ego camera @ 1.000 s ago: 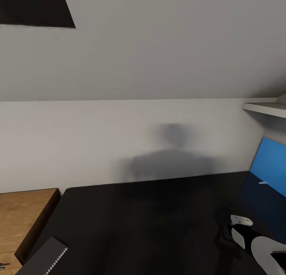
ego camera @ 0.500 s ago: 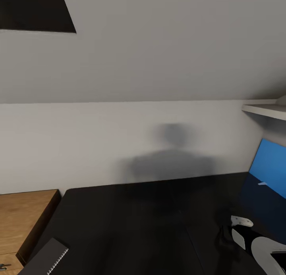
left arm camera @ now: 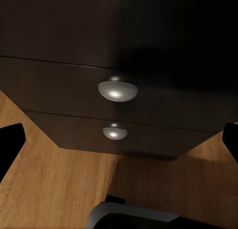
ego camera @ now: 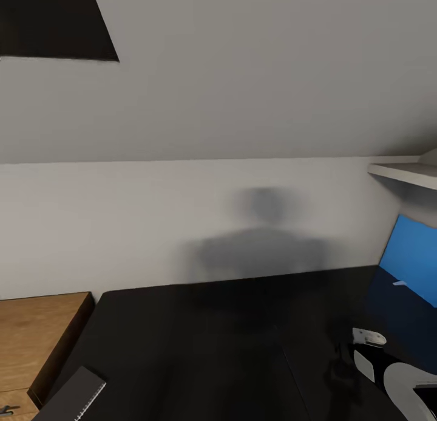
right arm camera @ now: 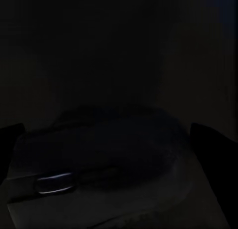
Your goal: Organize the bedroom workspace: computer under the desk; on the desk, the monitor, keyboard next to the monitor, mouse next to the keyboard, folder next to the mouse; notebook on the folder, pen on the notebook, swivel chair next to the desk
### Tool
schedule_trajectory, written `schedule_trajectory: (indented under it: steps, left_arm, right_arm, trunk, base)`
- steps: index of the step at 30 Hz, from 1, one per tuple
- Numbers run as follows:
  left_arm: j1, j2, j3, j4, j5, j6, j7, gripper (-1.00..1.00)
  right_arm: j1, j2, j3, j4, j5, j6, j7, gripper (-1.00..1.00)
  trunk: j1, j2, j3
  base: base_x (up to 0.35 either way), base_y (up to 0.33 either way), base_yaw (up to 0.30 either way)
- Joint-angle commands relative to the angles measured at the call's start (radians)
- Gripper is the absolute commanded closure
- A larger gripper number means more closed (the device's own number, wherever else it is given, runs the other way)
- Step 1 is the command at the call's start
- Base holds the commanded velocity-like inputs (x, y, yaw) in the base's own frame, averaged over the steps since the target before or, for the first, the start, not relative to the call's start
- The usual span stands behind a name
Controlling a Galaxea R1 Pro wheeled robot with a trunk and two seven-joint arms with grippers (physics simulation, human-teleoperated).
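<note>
Spanning the pale wall's foot, the desk (ego camera: 200, 348) holds the notebook (ego camera: 76, 397); both hands spread open.

We count one desk (ego camera: 200, 342), one notebook (ego camera: 76, 397), one wooden cabinet (ego camera: 33, 336), one shelf (ego camera: 403, 173) — and two drawer knobs (left arm camera: 117, 88) on the pedestal.

Broad bare tabletop (ego camera: 200, 348) ahead; hemmed by notebook (ego camera: 76, 397) near left corner, blue panel (ego camera: 413, 251) at right.
</note>
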Motion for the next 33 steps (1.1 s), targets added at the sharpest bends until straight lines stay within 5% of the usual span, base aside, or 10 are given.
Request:
schedule_trajectory:
  steps: [1, 8, 20, 33]
  left_arm:
    - [0.000, 0.000, -0.002, -0.002, 0.011, 0.000, -0.010, -1.00]
    - [0.000, 0.000, -0.002, -0.002, 0.011, 0.000, -0.010, -1.00]
    - [0.000, 0.000, -0.003, -0.002, 0.011, 0.000, -0.008, -1.00]
    - [0.000, 0.000, -0.002, -0.002, 0.011, 0.000, -0.009, -1.00]
  right_arm:
    - [-0.001, 0.000, 0.009, 0.001, -0.009, 0.001, -0.001, 1.00]
    - [-0.001, 0.001, 0.009, 0.001, -0.009, 0.000, -0.001, 1.00]
    - [-0.001, 0.017, 0.009, 0.001, -0.010, -0.011, -0.002, 1.00]
    - [-0.001, 0.019, 0.009, 0.001, -0.010, -0.032, -0.003, 1.00]
  trunk:
    - [-0.004, 0.006, 0.002]
    - [-0.031, 0.055, 0.024]
    - [-0.031, 0.055, 0.024]
    - [-0.031, 0.055, 0.024]
  base:
    - [0.000, 0.000, 0.000]
    - [0.000, 0.000, 0.000]
    - [-0.006, 0.008, 0.000]
    - [-0.162, 0.224, 0.000]
